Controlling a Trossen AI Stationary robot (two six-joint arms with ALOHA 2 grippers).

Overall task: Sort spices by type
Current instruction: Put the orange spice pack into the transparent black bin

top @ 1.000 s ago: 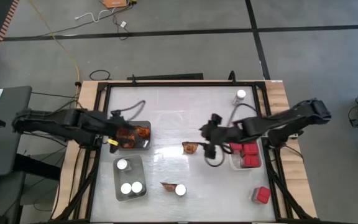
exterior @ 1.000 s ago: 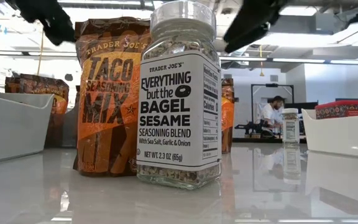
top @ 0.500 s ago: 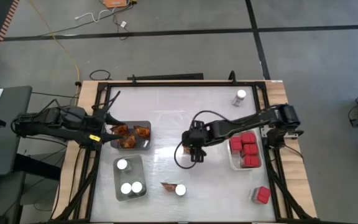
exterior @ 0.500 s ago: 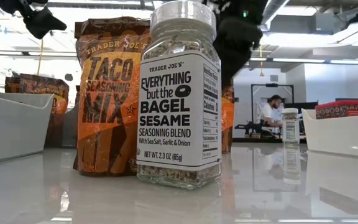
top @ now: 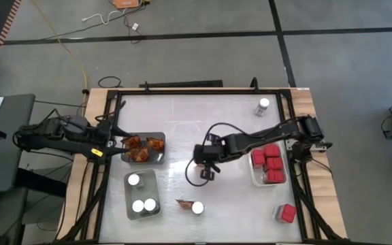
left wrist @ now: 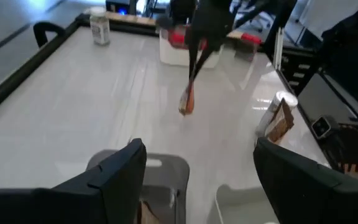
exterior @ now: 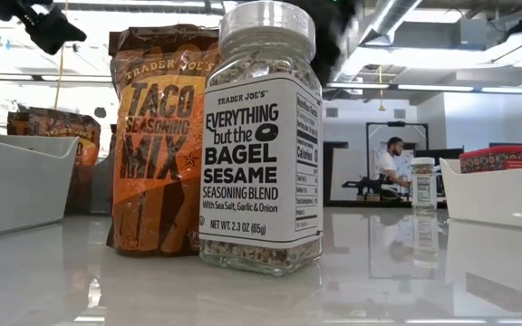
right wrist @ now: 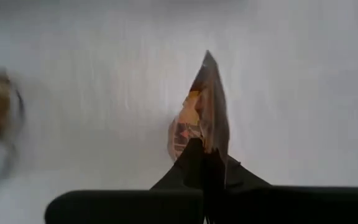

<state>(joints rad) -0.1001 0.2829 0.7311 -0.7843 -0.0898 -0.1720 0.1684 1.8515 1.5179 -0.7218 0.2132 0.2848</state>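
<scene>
An orange-brown packet [right wrist: 205,112] is over the middle of the table, with my right gripper [top: 206,167] shut on it; the gripper hides it from above. The left wrist view shows it [left wrist: 187,101] under the dark fingers. My left gripper [left wrist: 197,180] is open at the left edge of the grey tray [top: 160,158], which holds more packets [top: 141,148]. Three white-lidded jars [top: 140,197] stand in a second grey tray. Red boxes [top: 269,162] fill the white tray. A loose jar [top: 197,207] and packet [top: 182,203] stand near the front edge. My right gripper pinches the packet's crinkled upper edge [right wrist: 209,144] between its two shut fingers [right wrist: 194,163], slanting down from the table's right. The packet hangs in the air below the fingers, pointing away from them.
A lone jar [top: 263,105] stands at the far right, and a red box [top: 287,214] lies at the near right corner. In the low view the front jar [exterior: 261,136] and taco packet [exterior: 157,145] fill the foreground. A person [exterior: 395,163] sits in the room beyond.
My right gripper has gone from beside the white tray toward the table's left and down onto the middle packet, and has taken hold of it. That packet no longer shows beside the jar in the low view. My left gripper has drawn back from over the packet tray toward the left edge.
</scene>
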